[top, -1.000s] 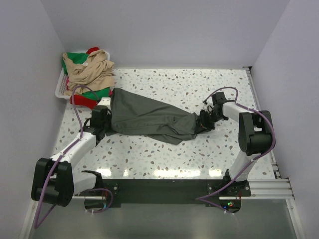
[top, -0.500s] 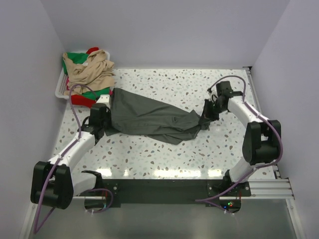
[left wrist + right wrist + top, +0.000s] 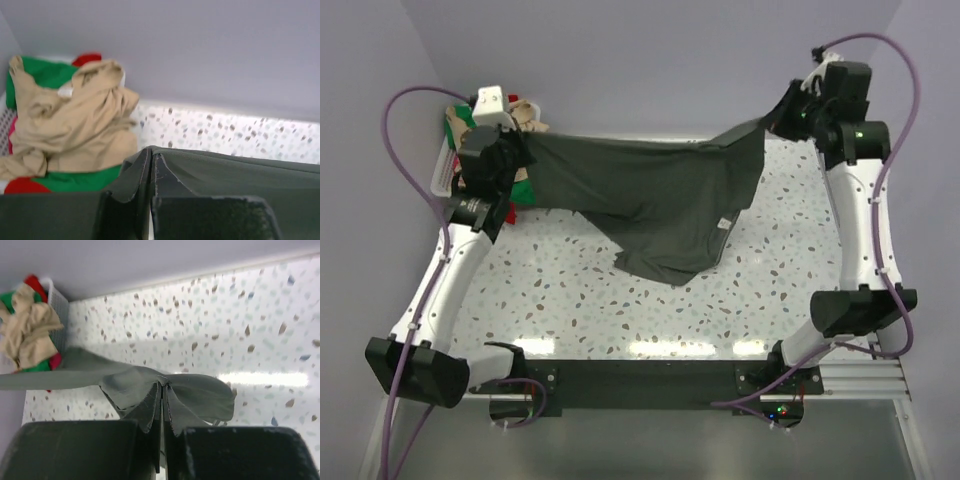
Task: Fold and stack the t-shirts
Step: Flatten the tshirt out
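Observation:
The dark grey t-shirt (image 3: 655,195) hangs stretched between both grippers, raised above the speckled table, its lower part drooping to the table with a small white label (image 3: 721,222) showing. My left gripper (image 3: 512,152) is shut on its left edge, seen in the left wrist view (image 3: 151,165). My right gripper (image 3: 778,118) is shut on its right edge, seen in the right wrist view (image 3: 162,390). Beige (image 3: 525,117), green and red t-shirts lie heaped in the basket; they also show in the left wrist view (image 3: 70,130).
A white plastic basket (image 3: 440,172) stands at the back left corner against the wall. Walls close in the table at the back and both sides. The speckled table (image 3: 770,290) shows bare at the front and right.
Both arms have risen and moved back, lifting the dark grey t-shirt off the table and spreading it out between them. It lay bunched on the table before.

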Controlling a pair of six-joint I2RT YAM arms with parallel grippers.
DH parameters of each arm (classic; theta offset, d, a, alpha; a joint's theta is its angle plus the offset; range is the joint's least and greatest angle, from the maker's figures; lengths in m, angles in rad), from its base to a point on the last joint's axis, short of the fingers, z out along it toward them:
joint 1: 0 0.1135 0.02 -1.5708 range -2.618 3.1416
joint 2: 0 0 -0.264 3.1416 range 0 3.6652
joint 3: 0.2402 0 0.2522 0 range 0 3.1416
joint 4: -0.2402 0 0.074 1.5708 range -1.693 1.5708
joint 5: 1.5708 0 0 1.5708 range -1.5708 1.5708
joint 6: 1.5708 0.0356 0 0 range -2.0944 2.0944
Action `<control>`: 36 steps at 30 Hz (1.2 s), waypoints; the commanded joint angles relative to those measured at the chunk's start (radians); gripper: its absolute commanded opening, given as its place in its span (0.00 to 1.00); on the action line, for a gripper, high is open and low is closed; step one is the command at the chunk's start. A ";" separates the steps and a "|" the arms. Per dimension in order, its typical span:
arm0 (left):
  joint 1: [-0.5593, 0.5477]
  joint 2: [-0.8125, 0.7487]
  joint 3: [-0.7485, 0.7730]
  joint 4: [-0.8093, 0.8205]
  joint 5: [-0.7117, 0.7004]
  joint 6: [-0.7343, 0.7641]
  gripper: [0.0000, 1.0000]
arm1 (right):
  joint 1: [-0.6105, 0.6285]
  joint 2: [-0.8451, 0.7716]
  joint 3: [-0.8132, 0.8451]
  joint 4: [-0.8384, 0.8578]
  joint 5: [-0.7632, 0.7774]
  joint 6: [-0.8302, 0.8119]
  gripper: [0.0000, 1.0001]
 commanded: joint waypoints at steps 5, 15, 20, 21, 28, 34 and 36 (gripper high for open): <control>-0.012 -0.083 0.271 0.055 0.028 -0.045 0.00 | -0.001 -0.181 0.301 0.126 0.170 0.006 0.00; -0.012 -0.198 0.424 0.035 0.143 -0.019 0.00 | -0.001 -0.393 0.308 0.348 0.214 -0.042 0.00; -0.012 -0.168 0.472 -0.008 0.233 -0.042 0.00 | -0.001 -0.392 0.323 0.366 0.234 -0.063 0.00; -0.012 -0.160 0.455 -0.006 0.246 -0.043 0.00 | -0.001 -0.379 0.312 0.371 0.252 -0.074 0.00; -0.012 -0.051 0.360 -0.002 0.298 -0.051 0.00 | -0.001 -0.277 0.189 0.395 0.283 -0.116 0.00; -0.012 0.039 0.280 0.034 0.314 -0.042 0.00 | -0.005 -0.218 0.082 0.415 0.297 -0.129 0.00; -0.012 0.055 0.248 0.046 0.311 -0.043 0.00 | -0.013 -0.211 0.052 0.420 0.297 -0.128 0.00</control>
